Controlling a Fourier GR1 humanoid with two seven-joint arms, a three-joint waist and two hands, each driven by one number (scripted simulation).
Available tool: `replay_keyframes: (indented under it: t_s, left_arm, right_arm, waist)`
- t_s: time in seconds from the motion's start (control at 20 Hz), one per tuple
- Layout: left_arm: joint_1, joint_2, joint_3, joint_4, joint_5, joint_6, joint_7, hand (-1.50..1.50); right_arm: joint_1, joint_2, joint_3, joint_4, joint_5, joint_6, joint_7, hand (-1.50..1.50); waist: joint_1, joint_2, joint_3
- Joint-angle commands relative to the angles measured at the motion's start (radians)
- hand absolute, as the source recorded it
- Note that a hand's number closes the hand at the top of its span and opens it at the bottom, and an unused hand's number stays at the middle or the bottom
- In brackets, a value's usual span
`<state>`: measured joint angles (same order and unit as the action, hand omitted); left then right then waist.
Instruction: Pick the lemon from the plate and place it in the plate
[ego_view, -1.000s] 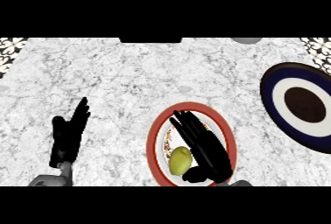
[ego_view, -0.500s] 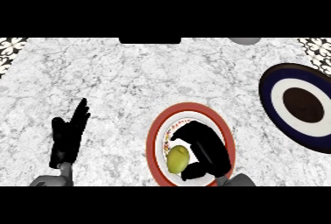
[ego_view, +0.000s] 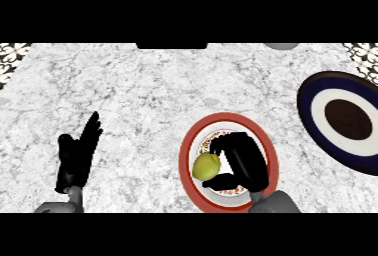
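While my right hand (ego_view: 240, 162) curls around the lemon (ego_view: 207, 166) on the red-rimmed plate (ego_view: 193, 150), left hand (ego_view: 76, 155) rests open on the desk (ego_view: 162, 95); dark blue plate (ego_view: 314, 100) sits far right.

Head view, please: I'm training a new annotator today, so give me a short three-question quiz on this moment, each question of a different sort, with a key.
1. True or false: the lemon lies on the red-rimmed plate.
2. Which hand curls round the lemon? A) left hand B) right hand C) neither
3. Fill in: the dark blue plate with the white ring lies at the view's ____ edge.

Key:
1. True.
2. B. The right hand curls beside and round the lemon; the left hand rests open, fingers straight, over the marble counter at the view's left.
3. Right.
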<state>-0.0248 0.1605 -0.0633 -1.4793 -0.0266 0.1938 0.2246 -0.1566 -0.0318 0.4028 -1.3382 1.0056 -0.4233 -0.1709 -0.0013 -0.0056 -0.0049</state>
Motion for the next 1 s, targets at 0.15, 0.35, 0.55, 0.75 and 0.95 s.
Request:
replay_keyframes:
  t_s: [0.15,0.35,0.55,0.75,0.95]
  left_arm:
    - [0.001,-0.001,-0.002,0.017,-0.003,-0.006,-0.010,0.00]
    - [-0.007,0.002,0.009,0.009,-0.012,0.003,0.018,0.00]
    - [0.002,0.016,0.032,0.010,0.015,-0.040,0.001,0.00]
    - [-0.012,0.013,0.040,0.053,0.009,-0.033,-0.035,0.00]
    - [-0.007,-0.023,-0.001,-0.008,-0.029,0.001,0.026,0.00]
  right_arm:
    - [-0.146,-0.143,-0.260,0.161,0.092,0.189,0.352,1.50]
    - [-0.168,-0.201,-0.264,0.029,0.161,0.246,0.447,1.50]
    - [-0.192,-0.177,-0.283,-0.090,0.171,0.240,0.484,1.50]
    - [-0.226,-0.206,-0.352,-0.174,0.254,0.130,0.567,1.50]
    - [-0.209,-0.213,-0.387,-0.331,0.258,0.250,0.655,1.50]
  waist:
    - [0.007,0.015,0.000]
    - [-0.005,0.002,0.004]
    - [0.000,0.004,0.005]
    - [-0.003,0.005,0.004]
    - [-0.001,0.004,0.005]
